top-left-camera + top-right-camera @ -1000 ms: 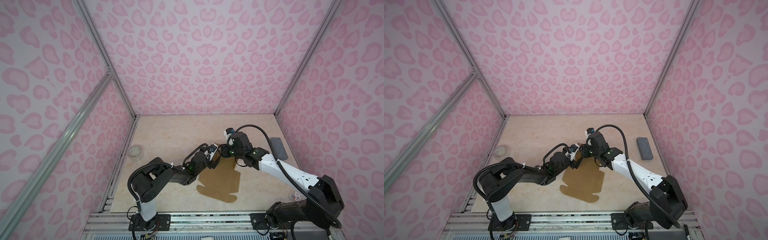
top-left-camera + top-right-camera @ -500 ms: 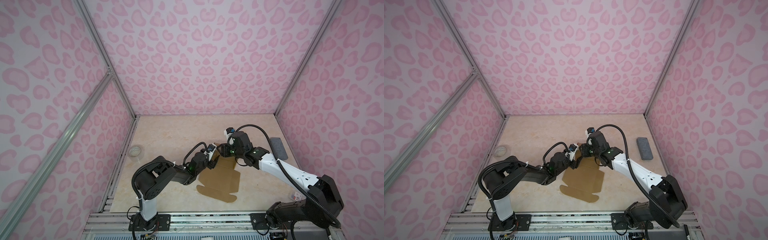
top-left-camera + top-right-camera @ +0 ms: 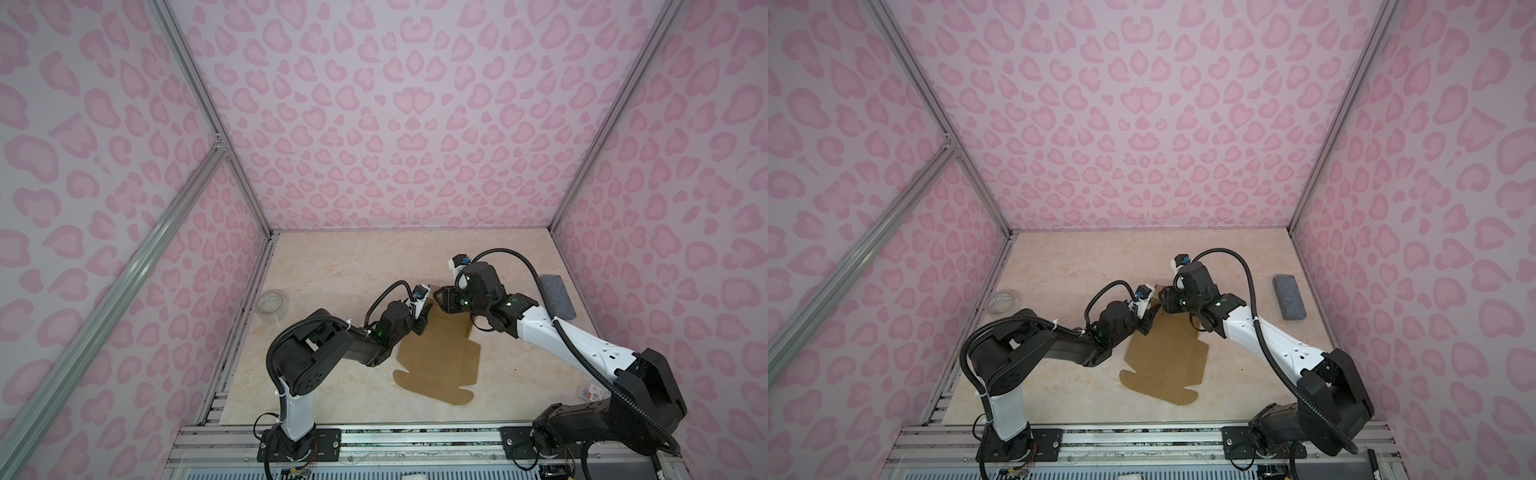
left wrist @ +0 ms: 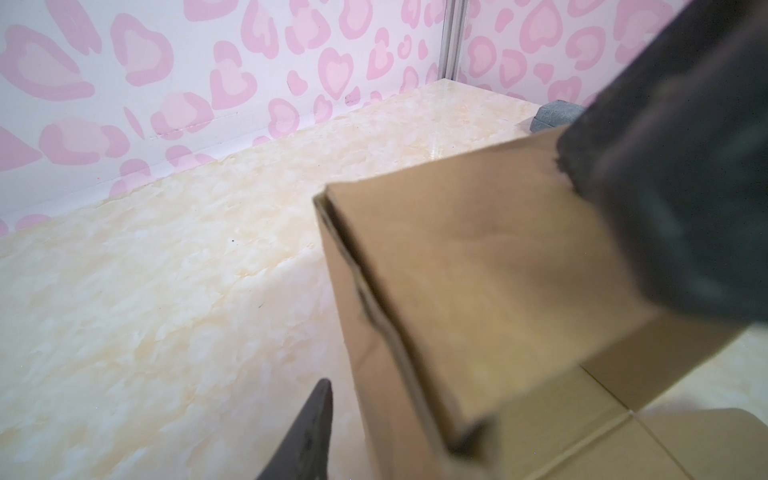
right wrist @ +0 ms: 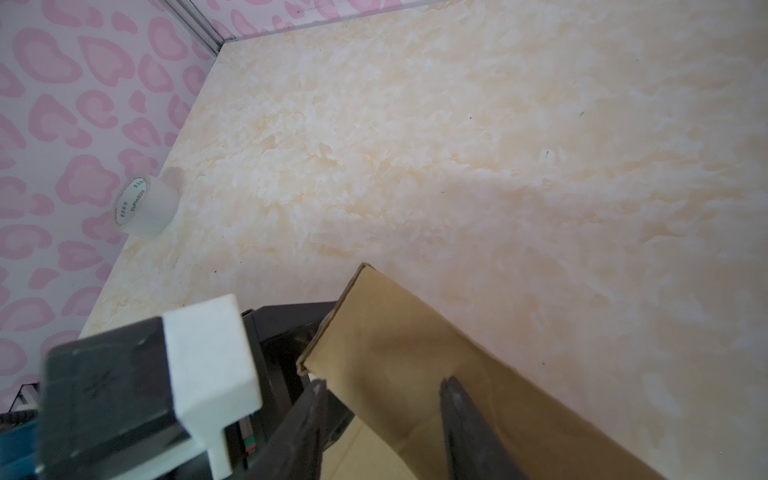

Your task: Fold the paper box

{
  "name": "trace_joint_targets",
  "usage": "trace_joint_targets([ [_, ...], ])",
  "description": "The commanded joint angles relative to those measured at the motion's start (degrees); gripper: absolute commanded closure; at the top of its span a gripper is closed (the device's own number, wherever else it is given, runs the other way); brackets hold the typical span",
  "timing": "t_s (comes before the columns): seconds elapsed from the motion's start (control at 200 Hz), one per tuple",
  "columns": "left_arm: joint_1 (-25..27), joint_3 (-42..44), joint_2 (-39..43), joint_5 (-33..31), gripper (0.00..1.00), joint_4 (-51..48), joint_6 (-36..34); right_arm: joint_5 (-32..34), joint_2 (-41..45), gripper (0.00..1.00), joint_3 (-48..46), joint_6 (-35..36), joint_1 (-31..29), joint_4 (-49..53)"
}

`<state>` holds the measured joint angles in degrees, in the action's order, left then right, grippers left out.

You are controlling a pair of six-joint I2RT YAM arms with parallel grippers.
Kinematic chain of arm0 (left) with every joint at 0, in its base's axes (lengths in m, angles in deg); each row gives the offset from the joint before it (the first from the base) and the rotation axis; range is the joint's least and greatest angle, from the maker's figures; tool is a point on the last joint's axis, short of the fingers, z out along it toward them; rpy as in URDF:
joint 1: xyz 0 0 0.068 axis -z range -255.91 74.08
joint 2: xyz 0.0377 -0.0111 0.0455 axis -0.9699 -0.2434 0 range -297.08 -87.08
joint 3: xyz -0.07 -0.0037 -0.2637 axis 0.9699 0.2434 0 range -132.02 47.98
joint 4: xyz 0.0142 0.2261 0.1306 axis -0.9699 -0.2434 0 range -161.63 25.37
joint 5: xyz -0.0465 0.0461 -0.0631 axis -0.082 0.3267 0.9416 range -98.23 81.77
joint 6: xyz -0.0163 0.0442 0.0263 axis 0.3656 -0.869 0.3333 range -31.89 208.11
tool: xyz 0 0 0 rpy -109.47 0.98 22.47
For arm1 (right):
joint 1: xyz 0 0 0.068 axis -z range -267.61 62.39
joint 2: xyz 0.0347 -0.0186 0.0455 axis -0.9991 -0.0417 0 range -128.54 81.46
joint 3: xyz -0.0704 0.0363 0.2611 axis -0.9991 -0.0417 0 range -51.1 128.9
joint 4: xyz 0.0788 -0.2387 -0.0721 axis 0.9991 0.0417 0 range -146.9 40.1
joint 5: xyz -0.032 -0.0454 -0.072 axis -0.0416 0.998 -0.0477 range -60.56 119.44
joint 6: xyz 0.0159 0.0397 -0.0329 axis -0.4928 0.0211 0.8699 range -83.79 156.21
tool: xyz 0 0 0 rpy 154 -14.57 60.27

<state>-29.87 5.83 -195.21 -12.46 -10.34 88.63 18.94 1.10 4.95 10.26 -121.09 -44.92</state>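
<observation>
The paper box (image 3: 440, 357) lies mid-table, with its far end at both grippers, which meet there from opposite sides. The right gripper (image 5: 382, 386) is part open at the raised far flap, not pinching the cardboard. The left gripper (image 3: 422, 318) sits at the left corner of that same flap. Its wrist view shows only one finger (image 4: 316, 424), just beside the cardboard, so whether it clamps anything cannot be told. The sheet rests on a beige marbled tabletop (image 3: 353, 270) enclosed by walls (image 3: 395, 124) printed with pink hearts. A clear tape roll (image 3: 272, 304) stands near the left wall and a grey block (image 3: 558, 296) near the right one, both well apart from the box. In both top views the box's long axis runs front to back. Its rounded tuck flap lies flat, pointing toward the front rail, while the far flap is folded upward.
</observation>
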Motion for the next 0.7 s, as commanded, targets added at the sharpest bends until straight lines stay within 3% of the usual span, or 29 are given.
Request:
trace_joint_targets([
  [0.0,-0.2,-0.3,-0.5,2.2,0.7,2.9,0.5,-0.5,-0.4,0.53,-0.2,-0.2,-0.1,4.4],
  [0.355,-0.3,-0.7,-0.6,5.4,0.81,2.5,0.0,-0.5,0.0,0.53,-0.5,-0.4,-0.1,4.3],
  [0.52,-0.3,-1.4,-0.6,6.0,0.95,1.5,-0.3,-0.2,0.5,0.53,-0.4,-0.6,-0.1,4.3],
  [0.695,-0.3,-1.0,0.8,6.6,0.96,0.4,-0.7,-0.1,3.7,0.53,0.7,-1.0,-0.1,5.8],
])
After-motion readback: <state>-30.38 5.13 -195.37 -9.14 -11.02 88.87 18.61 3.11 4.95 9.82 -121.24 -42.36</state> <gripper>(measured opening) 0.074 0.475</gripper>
